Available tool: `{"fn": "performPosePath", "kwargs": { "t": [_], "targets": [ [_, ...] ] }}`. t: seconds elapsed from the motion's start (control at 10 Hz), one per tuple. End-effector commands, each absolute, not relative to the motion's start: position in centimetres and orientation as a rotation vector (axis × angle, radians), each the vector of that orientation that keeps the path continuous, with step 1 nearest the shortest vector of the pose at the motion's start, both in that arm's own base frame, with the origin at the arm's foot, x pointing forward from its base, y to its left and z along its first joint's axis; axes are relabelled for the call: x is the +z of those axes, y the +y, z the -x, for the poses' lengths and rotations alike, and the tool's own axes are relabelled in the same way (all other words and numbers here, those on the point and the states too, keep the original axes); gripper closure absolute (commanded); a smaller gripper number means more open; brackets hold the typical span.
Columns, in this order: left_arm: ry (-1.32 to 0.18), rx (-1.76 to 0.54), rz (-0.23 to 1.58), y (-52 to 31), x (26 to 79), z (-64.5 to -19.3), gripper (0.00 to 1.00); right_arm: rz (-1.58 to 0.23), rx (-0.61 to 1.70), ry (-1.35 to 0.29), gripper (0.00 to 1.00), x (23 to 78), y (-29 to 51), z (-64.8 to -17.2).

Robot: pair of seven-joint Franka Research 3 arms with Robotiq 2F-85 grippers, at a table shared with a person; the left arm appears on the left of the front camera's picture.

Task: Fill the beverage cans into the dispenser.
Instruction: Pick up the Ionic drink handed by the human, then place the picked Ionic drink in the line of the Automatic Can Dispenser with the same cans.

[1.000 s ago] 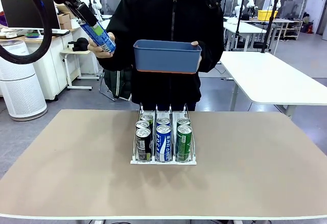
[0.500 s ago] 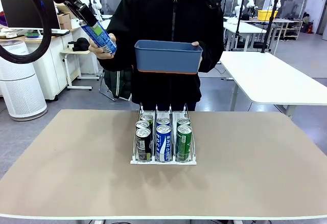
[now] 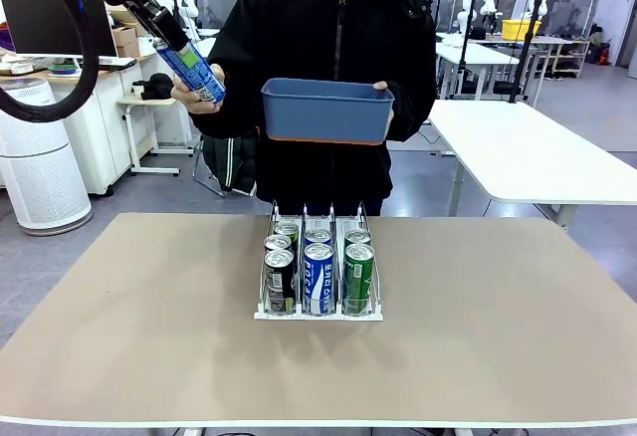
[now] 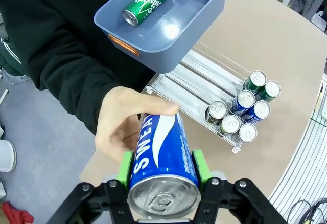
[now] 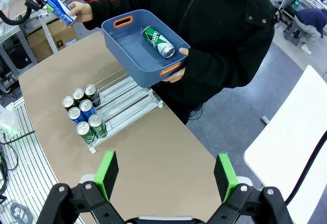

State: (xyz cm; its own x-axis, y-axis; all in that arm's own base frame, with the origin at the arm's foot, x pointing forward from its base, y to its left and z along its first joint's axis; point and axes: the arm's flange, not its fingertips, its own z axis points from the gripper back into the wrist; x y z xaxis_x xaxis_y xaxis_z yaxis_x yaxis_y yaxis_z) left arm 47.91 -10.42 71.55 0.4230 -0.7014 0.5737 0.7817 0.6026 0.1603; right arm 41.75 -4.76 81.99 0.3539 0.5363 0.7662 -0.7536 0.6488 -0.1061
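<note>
Left tool (image 4: 162,163) clamps a blue-and-white can (image 4: 161,142) at bottom centre, its far end partly covered by the person's hand (image 4: 118,127). Right tool (image 5: 166,175) gapes, holding nothing. Dispenser (image 4: 199,73) sits mid-frame on the bench (image 4: 265,35), cans (image 4: 244,99) bunched at its near end.

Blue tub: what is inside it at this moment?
One green can lies on its side on the floor of the tub, as seen from both wrist views. In the front view, the tub's near wall hides the inside.

Left claw (image 4: 162,163) raised, clamped; right claw (image 5: 166,174) spread wide.
</note>
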Motion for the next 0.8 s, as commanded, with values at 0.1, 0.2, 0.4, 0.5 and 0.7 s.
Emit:
{"fn": "performPosePath", "kwargs": {
  "t": [0.1, 0.2, 0.4, 0.5, 0.7],
  "targets": [
    [-0.645, -0.907, 0.097, -10.32, 71.44, -47.63, 0.63, -0.284, 0.846, -0.871, 0.00, 81.87, -4.71, -41.77],
    [-0.644, -0.908, 0.098, -10.26, 71.41, -47.50, 0.83, -0.284, 0.846, -0.871, 0.00, 81.87, -4.71, -41.77],
    [-0.642, -0.885, 0.157, -10.33, 71.44, -47.78, 1.00, -0.284, 0.846, -0.871, 0.00, 81.87, -4.71, -41.77],
    [-0.646, -0.935, 0.131, -10.49, 71.53, -47.90, 1.00, -0.284, 0.846, -0.871, 0.00, 81.87, -4.71, -41.77],
    [-0.646, -0.935, 0.131, -10.49, 71.53, -47.90, 1.00, -0.284, 0.846, -0.871, 0.00, 81.87, -4.71, -41.77]
  ]
}}
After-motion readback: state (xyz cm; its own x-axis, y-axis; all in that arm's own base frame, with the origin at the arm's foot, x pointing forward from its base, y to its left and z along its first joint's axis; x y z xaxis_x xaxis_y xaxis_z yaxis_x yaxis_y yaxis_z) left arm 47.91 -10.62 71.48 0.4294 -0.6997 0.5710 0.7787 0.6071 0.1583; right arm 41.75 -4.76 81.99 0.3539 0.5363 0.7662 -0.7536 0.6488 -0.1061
